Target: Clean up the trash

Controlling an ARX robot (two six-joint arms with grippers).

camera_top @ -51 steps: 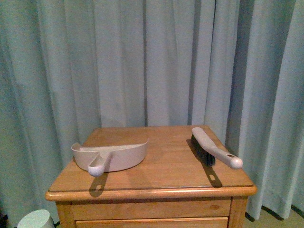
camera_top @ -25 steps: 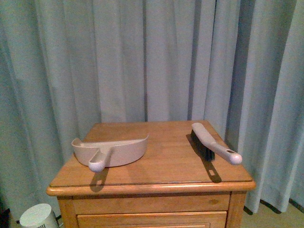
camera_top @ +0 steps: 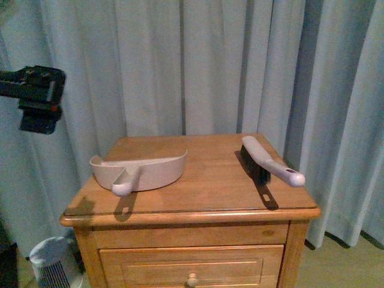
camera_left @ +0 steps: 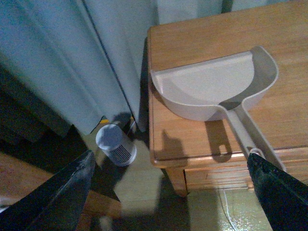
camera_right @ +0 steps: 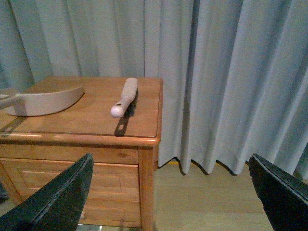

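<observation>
A pale pinkish half-moon plastic dustpan sits flat on the left half of the wooden worktop. Its straight open lip is turned toward the curtains and its curved wall toward the front. The handle slants up off the wood toward the front edge, ends in a rounded tip with a hanging hole and casts a shadow beneath. Well apart, on the right half near the edge, lies a pale pink hand brush with black bristles, bristles down, set at an angle, its handle tip raised and pointing to the front right corner
</observation>
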